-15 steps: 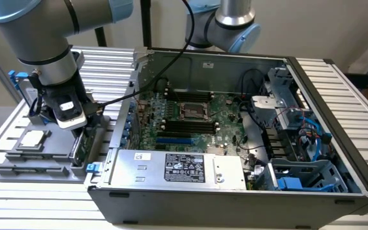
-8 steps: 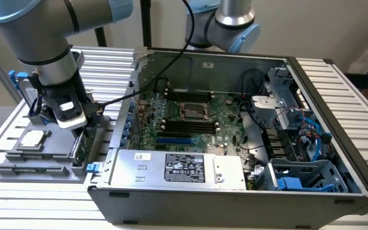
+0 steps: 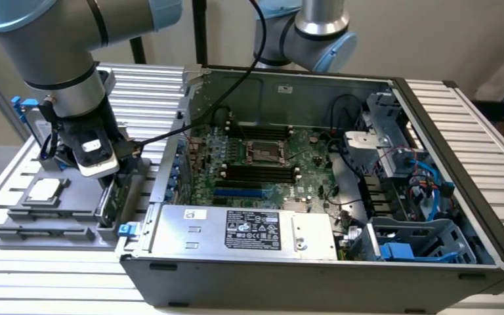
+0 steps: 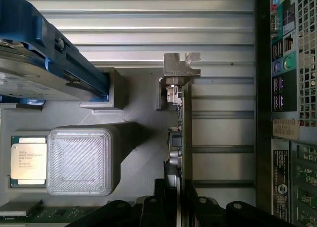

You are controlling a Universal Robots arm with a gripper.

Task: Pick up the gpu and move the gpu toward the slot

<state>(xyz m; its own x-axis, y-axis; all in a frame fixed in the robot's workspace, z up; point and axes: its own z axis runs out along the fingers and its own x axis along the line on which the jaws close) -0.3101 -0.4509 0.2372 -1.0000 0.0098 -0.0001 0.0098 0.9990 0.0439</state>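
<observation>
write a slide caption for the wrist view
Gripper at the gpu standing on edge in the grey holder, beside a hard drive and chip

Silver-grey tubular arm (image 3: 55,59), pale blue joint caps, black rings at the joints, black cable (image 3: 256,46) looping along it, white-and-black block at the wrist, black gripper (image 4: 177,207) with round screw recesses

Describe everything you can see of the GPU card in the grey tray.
The gpu is a thin green circuit board seen edge-on, standing on its long edge in the grey holder tray beside the open computer case. A silver metal bracket caps one end; small components line one face. The gripper sits over its other end.
</observation>
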